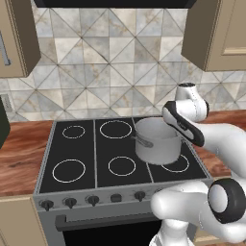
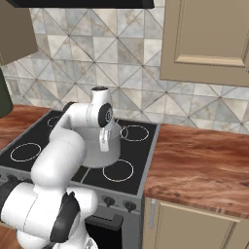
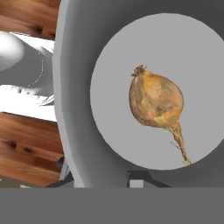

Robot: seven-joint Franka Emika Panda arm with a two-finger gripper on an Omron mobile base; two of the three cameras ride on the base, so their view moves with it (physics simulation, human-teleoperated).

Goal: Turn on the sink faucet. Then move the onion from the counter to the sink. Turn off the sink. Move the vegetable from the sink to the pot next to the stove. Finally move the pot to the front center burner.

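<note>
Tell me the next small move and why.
Probably carry the pot a little further left and forward, toward the front center burner. The onion already lies inside it, the tool is shut on its rim, and the pot sits over the right side of the stove, not yet on that ring.

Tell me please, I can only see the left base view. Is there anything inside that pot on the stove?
Observer: Yes. The hand view looks straight down into the pot, and one onion lies on its flat grey floor.
Operator: Cool! Is it just the one onion in there?
Observer: Just the one. It's golden brown and lies on its side, with its thin tail reaching to the edge of the floor.
Operator: How is the robot holding the pot?
Observer: The end effector is pinched on the pot's wall, with one finger inside the pot and the other outside.
</note>
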